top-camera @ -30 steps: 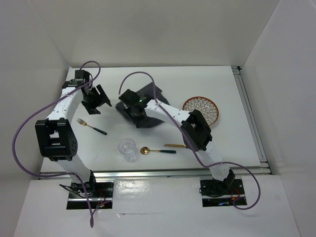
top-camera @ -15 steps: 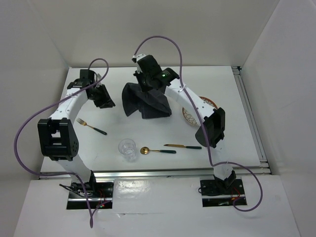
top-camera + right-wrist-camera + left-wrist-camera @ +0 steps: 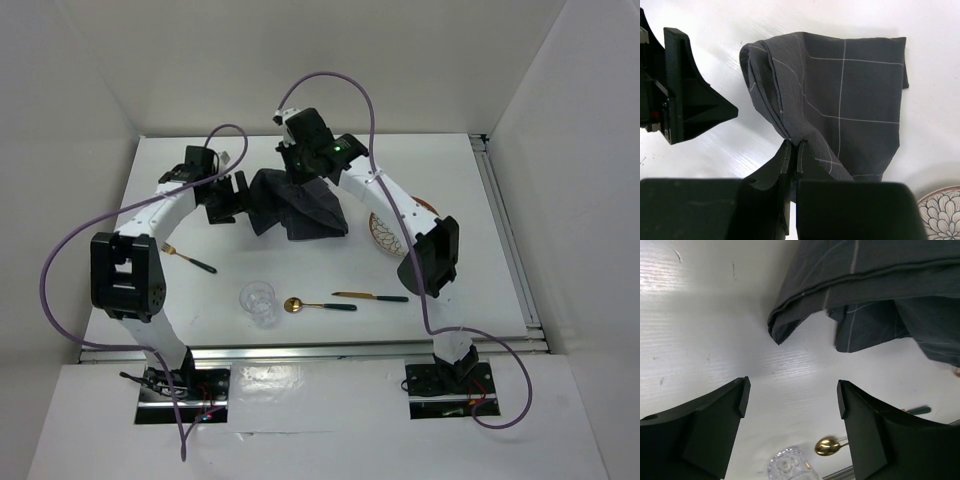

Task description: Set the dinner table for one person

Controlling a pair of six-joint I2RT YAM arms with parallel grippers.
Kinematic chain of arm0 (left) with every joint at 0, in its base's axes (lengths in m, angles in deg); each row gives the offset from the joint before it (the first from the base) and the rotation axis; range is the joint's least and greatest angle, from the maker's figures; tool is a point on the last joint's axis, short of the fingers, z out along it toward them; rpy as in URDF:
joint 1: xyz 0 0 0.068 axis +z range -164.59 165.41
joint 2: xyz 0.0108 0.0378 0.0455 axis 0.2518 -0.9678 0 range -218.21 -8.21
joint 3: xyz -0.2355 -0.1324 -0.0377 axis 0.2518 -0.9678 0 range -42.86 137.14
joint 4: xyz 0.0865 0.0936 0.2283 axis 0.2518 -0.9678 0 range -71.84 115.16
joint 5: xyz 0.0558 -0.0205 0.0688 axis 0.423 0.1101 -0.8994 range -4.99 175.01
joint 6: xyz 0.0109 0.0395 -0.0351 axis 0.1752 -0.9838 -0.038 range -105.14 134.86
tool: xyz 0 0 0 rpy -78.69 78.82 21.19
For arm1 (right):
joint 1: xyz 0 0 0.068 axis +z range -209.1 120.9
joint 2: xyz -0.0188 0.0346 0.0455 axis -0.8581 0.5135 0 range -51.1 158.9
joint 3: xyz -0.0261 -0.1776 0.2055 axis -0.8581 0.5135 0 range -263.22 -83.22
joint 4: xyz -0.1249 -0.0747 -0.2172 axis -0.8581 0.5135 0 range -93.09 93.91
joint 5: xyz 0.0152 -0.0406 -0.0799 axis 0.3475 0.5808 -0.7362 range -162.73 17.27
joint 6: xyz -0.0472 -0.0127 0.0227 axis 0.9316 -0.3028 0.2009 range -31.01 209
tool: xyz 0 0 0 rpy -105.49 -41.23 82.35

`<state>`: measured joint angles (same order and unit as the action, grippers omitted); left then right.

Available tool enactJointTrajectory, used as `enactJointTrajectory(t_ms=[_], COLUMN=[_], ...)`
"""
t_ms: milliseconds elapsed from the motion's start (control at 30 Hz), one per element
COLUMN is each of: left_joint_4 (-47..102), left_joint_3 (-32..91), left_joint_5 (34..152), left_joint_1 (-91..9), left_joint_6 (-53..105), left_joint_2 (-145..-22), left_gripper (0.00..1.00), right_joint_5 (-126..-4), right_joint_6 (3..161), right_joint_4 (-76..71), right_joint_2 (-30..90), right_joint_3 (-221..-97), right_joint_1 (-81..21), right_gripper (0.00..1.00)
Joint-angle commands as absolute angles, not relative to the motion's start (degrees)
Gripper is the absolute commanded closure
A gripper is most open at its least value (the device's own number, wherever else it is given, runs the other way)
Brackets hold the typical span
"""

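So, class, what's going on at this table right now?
The right hand is shut on a fold of the dark checked cloth mat, holding it bunched at the far middle of the white table. The left hand is open, facing a drooping corner of the cloth without touching it. A fork, glass, spoon and knife lie along the near side, and a patterned plate sits at right, partly hidden by the right arm.
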<state>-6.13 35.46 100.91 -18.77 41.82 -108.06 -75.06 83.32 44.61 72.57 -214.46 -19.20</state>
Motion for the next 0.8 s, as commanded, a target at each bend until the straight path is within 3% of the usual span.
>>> enactJointTrajectory(t_ms=[0,67,167,300,567,767], left_joint_4=[-2.9,-2.1,1.9,6.7,14.2,17.9], left_joint_3=[34.2,34.2,32.0,31.1,29.5,30.0], left_joint_5=[100.6,100.6,100.6,103.1,103.1,105.5], left_joint_1=[-18.6,-18.6,-18.6,-18.6,-19.8,-20.3], left_joint_6=[40.5,41.1,41.1,38.2,36.0,37.4], left_joint_2=[-110.5,-111.0,-111.7,-114.0,-118.8,-121.9], left_gripper=[0.1,0.02,0.02,0.08,0.13,0.23], right_joint_5=[-73.9,-73.9,-73.3,-71.1,-69.1,-68.0], right_joint_6=[83.3,83.3,82.8,82.8,82.2,81.7], right_joint_4=[44.9,44.9,44.9,44.9,44.9,44.9], right_joint_2=[69.3,69.3,69.3,68.8,68.3,67.7], right_joint_3=[-215.4,-214.9,-214.9,-214.4,-213.3,-213.3], right_joint_1=[-20.4,-21.0,-21.5,-22.6,-23.7,-25.3], right_gripper=[1.0,1.0,1.0,1.0,1.0,1.0])
